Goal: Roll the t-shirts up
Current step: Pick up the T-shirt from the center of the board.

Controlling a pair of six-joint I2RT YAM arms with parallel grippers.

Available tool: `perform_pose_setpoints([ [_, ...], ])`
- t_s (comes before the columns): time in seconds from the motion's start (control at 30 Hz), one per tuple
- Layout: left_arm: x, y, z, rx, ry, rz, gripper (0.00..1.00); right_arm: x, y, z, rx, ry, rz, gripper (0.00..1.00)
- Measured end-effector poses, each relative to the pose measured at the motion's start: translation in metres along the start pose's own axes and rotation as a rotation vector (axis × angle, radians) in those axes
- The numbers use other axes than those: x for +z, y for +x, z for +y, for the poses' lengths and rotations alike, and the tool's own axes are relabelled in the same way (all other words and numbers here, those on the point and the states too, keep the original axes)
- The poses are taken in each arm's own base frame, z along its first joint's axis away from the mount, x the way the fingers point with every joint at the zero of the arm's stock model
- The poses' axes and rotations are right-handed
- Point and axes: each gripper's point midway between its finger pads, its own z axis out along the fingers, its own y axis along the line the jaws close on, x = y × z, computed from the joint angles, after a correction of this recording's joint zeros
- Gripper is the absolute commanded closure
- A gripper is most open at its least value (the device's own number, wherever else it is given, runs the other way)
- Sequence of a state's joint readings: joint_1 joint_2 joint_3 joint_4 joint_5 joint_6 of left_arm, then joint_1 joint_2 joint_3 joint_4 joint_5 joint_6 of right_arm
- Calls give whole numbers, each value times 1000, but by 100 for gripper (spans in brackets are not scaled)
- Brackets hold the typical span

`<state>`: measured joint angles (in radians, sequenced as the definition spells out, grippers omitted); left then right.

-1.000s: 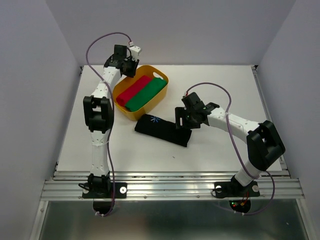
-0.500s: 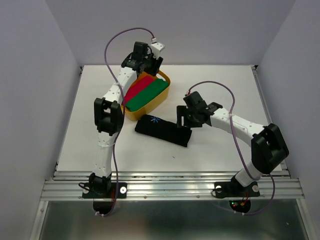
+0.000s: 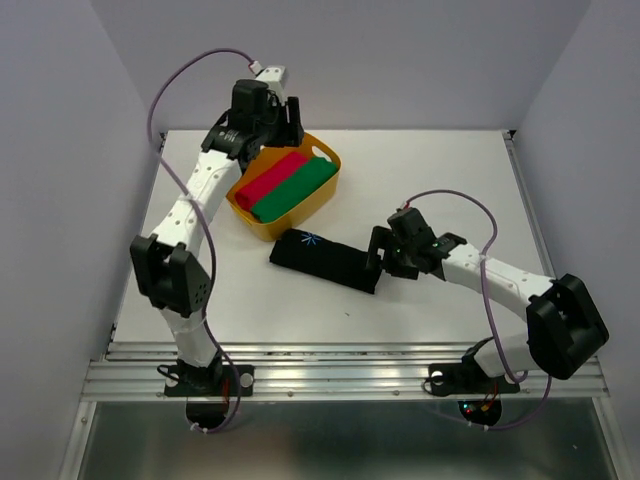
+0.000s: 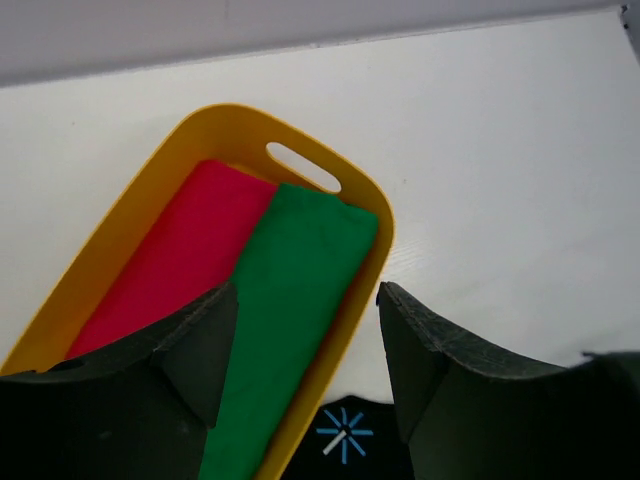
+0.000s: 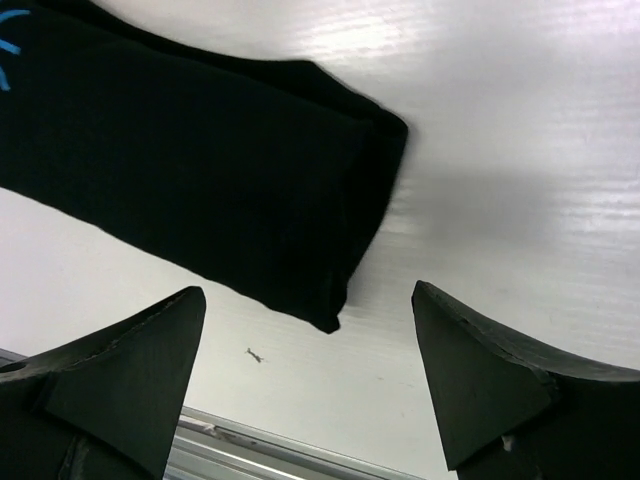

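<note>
two shirts in tub, black one on worktop, both pincers wide apart

black t-shirt (image 3: 326, 262) lies as a long, narrow bundle on the white worktop (image 3: 430, 180), angled w/ its left end nearer the far side. that left end sits just beside the near corner of the yellow tub (image 3: 262, 228) and carries a small blue star mark. can't tell whether they touch.

inside the tub: a red roll (image 3: 268, 178) and a green roll (image 3: 295, 186), side by side and touching, red on the left. the tub has a handle slot at its far end.

left pincer (image 3: 280, 135) hangs above the far-left part of the tub, fingers spread, nothing between them. its wrist cam looks down on both rolls and the star mark.

right pincer (image 3: 378, 258) is at the right end of the black t-shirt, fingers spread wide, gripping nothing. in the right wrist view the shirt's end corner shows in the gap between the two fingers, w/ bare worktop to the right of it. can't tell if the fingers touch the fabric.
</note>
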<state>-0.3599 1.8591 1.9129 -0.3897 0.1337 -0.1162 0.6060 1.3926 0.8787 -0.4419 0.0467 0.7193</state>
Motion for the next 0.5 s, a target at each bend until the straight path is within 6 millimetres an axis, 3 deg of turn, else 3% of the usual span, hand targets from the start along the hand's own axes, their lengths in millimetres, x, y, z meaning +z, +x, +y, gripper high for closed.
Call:
perform_pose_setpoints([
  [0.1, -47, -6, 0, -97, -27, -55, 31, 9, 21, -9, 89, -28, 28, 17],
  [0.2, -80, 11, 2, -169, -52, -75, 32, 18, 38, -16, 132, -40, 59, 25],
  [0.3, -103, 57, 12, -246, -105, -37, 32, 26, 46, -17, 167, -71, 56, 35],
  [0.4, -113, 104, 21, -316, -147, 24, 32, 32, 41, -13, 179, -98, 29, 61],
  [0.43, -116, 116, 23, -330, -156, 35, 32, 37, 39, -13, 179, -99, 22, 74],
  [0.5, -122, 149, 28, -370, -180, 78, 32, 43, 37, -15, 181, -92, 14, 83],
])
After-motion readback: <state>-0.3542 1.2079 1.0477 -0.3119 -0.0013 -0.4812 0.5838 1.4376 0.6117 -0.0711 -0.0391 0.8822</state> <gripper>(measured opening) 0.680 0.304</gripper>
